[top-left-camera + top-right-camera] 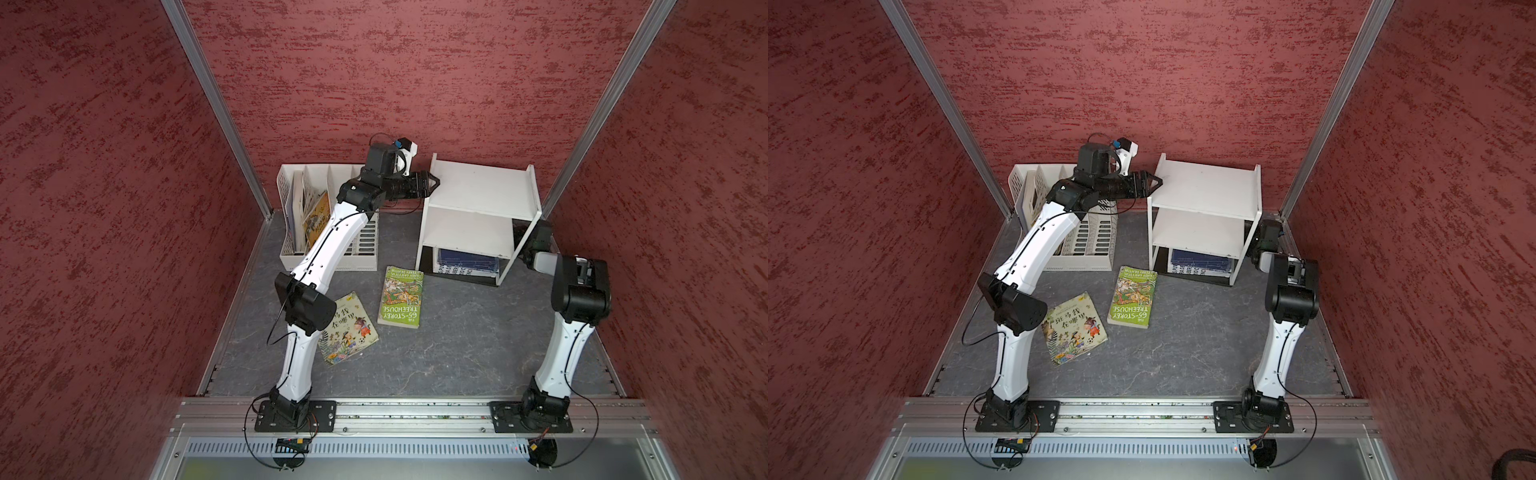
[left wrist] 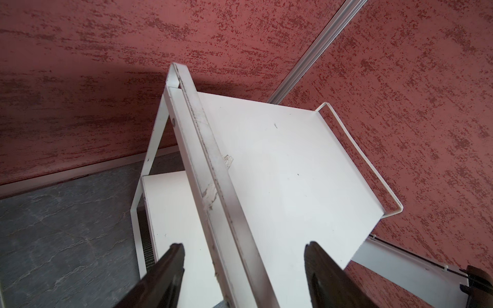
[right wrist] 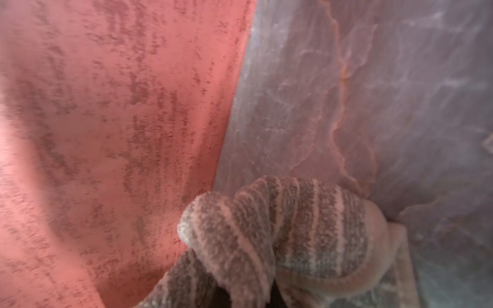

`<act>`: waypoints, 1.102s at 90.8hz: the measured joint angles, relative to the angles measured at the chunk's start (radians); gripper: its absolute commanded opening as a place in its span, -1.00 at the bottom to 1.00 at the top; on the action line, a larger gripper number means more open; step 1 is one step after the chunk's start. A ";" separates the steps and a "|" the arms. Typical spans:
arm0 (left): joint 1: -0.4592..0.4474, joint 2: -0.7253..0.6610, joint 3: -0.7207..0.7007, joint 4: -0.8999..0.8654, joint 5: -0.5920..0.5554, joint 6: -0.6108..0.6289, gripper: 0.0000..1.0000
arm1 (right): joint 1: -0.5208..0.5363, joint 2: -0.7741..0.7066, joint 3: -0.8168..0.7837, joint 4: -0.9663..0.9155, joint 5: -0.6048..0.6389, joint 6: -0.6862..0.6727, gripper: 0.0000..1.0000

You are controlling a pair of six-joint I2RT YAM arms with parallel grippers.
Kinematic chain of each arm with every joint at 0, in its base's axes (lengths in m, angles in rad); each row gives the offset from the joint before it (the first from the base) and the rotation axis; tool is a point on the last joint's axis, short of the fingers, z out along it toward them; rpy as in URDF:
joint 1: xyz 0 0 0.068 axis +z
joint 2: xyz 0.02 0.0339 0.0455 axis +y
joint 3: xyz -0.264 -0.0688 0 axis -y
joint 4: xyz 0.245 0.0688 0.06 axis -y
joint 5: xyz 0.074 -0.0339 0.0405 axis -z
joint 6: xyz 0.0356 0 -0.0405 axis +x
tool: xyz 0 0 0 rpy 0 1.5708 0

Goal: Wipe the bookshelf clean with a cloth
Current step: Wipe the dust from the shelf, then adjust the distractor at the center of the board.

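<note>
Steadying the bookshelf for a wipe
The bookshelf point(image 1: 478, 187) stands at the bench's point(image 1: 457, 353) far right corner. The left tool point(image 2: 245, 256), jaws wide, straddles its top side rail, probably to brace it. The right tool, hidden behind the bookshelf, pinches the bunched cloth point(image 3: 280, 226).

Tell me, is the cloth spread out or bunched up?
Bunched up: the right wrist view shows the cloth wadded into rolled folds, its stripes curving.
</note>
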 measured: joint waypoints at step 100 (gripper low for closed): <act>0.127 -0.592 -0.732 0.196 -0.089 0.062 0.83 | -0.045 -1.026 -0.463 -0.556 0.209 -0.304 -1.00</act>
